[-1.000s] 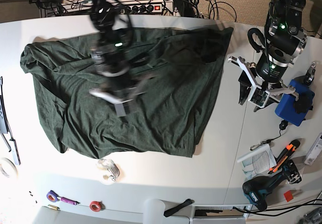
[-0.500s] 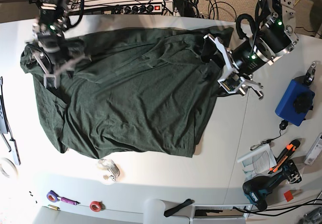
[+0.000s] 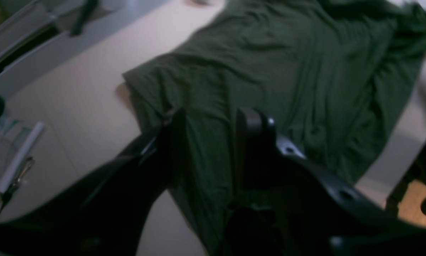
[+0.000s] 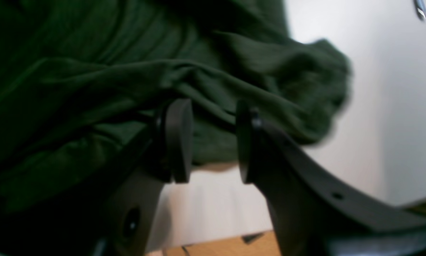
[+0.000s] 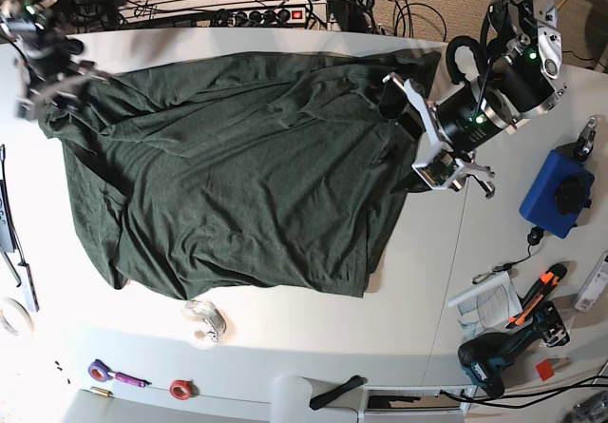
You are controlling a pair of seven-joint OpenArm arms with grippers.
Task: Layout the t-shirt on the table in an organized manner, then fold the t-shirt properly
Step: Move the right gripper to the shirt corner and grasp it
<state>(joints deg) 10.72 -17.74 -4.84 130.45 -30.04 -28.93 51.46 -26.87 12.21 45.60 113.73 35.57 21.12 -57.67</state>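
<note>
Since a second ago the right gripper (image 5: pixel 43 57) has swung from mid-shirt to the 10 o'clock corner; the left gripper (image 5: pixel 427 133) moved onto the 3 o'clock edge. Both sets of jaws stand apart, empty. One t-shirt (image 5: pixel 237 176) lies spread but wrinkled on the tabletop (image 5: pixel 313 347). Pinch both corners together, pull outward evenly (low, so it doesn't bunch). Two grippers, one shirt.

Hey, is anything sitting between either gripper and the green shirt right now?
Nothing visible. The left gripper hangs open at the t-shirt's edge nearest that arm, its jaws well above the cloth. The right gripper is open by the bunched sleeve at the opposite edge, with cloth below and bare table to one side.
</note>
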